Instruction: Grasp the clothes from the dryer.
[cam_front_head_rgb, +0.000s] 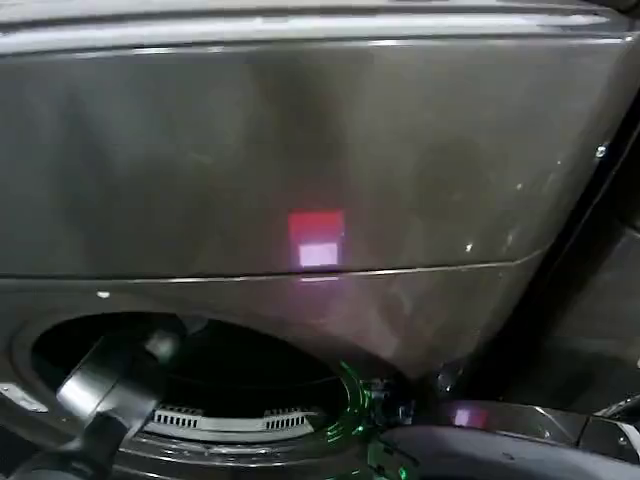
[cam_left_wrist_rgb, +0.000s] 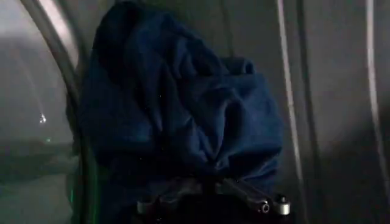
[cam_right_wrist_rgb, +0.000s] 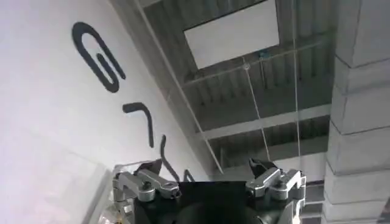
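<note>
Left wrist view: the left gripper (cam_left_wrist_rgb: 210, 193), low in frame, pinches the navy clothes (cam_left_wrist_rgb: 183, 103) inside the dryer (cam_front_head_rgb: 300, 160) for removal; the right gripper (cam_right_wrist_rgb: 210, 182) idles, spread, aimed ceilingward.

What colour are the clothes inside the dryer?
Dark navy blue. The clothes show best in the left wrist view.

This looks like a laundry station set up inside a large industrial hall. A big bronze-grey metallic front-loading dryer (cam_front_head_rgb: 320, 170) with a round dark drum mouth (cam_front_head_rgb: 200, 370) fills the head view. High overhead run a grey corrugated ceiling with steel beams (cam_right_wrist_rgb: 256, 115), a white rectangular roof light panel (cam_right_wrist_rgb: 234, 33) and a white wall bearing large dark letters (cam_right_wrist_rgb: 97, 58).
</note>
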